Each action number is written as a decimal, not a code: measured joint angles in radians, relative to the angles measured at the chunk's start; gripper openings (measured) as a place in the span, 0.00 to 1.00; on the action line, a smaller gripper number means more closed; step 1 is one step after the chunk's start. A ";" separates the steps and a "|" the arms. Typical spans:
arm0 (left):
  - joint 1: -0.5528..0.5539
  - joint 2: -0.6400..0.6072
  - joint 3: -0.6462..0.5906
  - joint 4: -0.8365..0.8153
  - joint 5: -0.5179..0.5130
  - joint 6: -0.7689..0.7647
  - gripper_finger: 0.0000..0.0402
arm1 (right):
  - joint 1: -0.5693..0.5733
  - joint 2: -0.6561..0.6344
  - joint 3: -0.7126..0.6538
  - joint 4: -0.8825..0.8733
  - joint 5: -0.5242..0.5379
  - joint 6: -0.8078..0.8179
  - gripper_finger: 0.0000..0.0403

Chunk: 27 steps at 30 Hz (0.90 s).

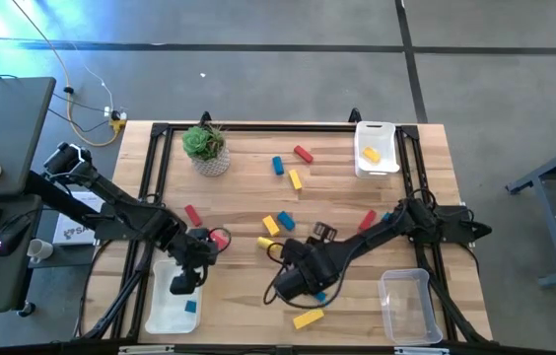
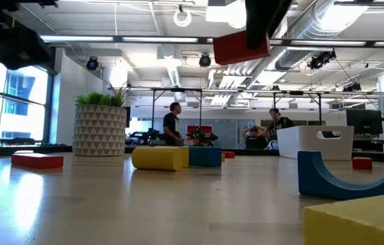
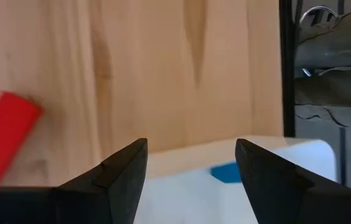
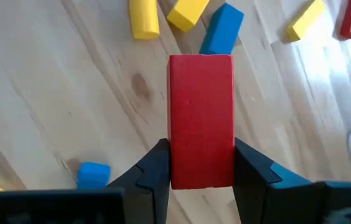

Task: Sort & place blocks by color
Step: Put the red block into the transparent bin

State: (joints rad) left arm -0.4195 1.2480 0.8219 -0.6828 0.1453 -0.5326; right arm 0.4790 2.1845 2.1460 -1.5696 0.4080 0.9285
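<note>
**Red block held above the desk, left arm over the near-left tray**

The right gripper (image 4: 201,180) has its jaws closed partway on a red block (image 4: 201,118), pinching its long sides near one end. The block's long axis runs straight out along the jaws, its free end pointing past them. In the low view it hangs clear above the desk (image 1: 248,187), near the middle of the front half.

Below and beyond it, loose blocks lie flat on the wood: a yellow cylinder (image 4: 144,17), a yellow block (image 4: 187,12) and a blue block (image 4: 221,30) close together, and a small blue piece (image 4: 93,175) apart from them.

The left gripper (image 3: 191,180) hangs with its jaws wide apart and empty over the white tray (image 1: 165,314) at the near-left corner of the desk, where a blue block (image 1: 191,307) lies. A red bar (image 3: 4,137) lies aslant on the wood just beside that tray.
</note>
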 joint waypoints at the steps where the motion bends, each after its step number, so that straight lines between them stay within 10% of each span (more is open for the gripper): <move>1: 0.013 0.000 0.000 0.000 0.000 0.022 0.58 | 0.008 0.000 0.000 0.000 0.013 0.034 0.27; 14: 0.132 0.000 0.000 0.001 -0.001 0.219 0.58 | 0.084 0.000 -0.001 -0.001 0.061 0.327 0.27; 27: 0.213 0.000 0.000 0.001 -0.007 0.248 0.58 | 0.105 0.000 -0.002 -0.001 0.056 0.240 0.27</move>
State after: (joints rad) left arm -0.2064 1.2480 0.8219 -0.6823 0.1383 -0.2848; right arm 0.5838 2.1845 2.1445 -1.5709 0.4639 1.1685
